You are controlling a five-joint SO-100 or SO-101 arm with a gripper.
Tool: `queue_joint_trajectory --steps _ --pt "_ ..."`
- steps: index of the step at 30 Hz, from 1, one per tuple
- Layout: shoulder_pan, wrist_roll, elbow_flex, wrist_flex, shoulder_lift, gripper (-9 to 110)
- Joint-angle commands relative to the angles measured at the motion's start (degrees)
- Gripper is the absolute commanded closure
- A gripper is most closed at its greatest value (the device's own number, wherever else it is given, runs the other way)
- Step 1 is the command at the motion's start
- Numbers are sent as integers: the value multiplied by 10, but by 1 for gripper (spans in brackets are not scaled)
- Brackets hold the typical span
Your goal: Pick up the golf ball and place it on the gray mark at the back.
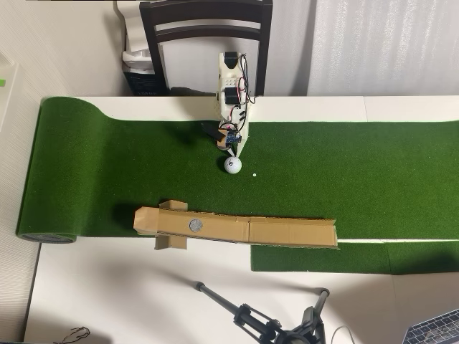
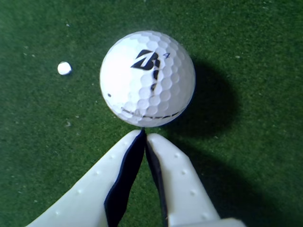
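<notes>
A white golf ball (image 2: 147, 78) with a black logo lies on the green turf; in the overhead view it (image 1: 232, 165) sits just below the arm. My white gripper (image 2: 144, 135) is shut, its tips together right beside the ball, holding nothing; in the overhead view the gripper (image 1: 231, 152) points down at the ball. A gray round mark (image 1: 196, 225) sits on the cardboard ramp (image 1: 287, 231) toward its left end, below the ball.
A small white dot (image 1: 254, 174) lies on the turf (image 1: 373, 179) right of the ball in the overhead view, left of it in the wrist view (image 2: 64, 68). A chair (image 1: 206, 36) stands behind the arm. A tripod (image 1: 265, 322) lies at the bottom edge.
</notes>
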Motion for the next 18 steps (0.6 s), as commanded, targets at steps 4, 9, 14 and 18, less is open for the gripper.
queue_joint_trajectory --steps 4,9,14,18 --pt "-5 -4 44 3 45 83" --pt "-48 -4 44 3 45 74" --pt "-75 -4 44 3 45 73" --pt "-100 -4 44 3 45 73"
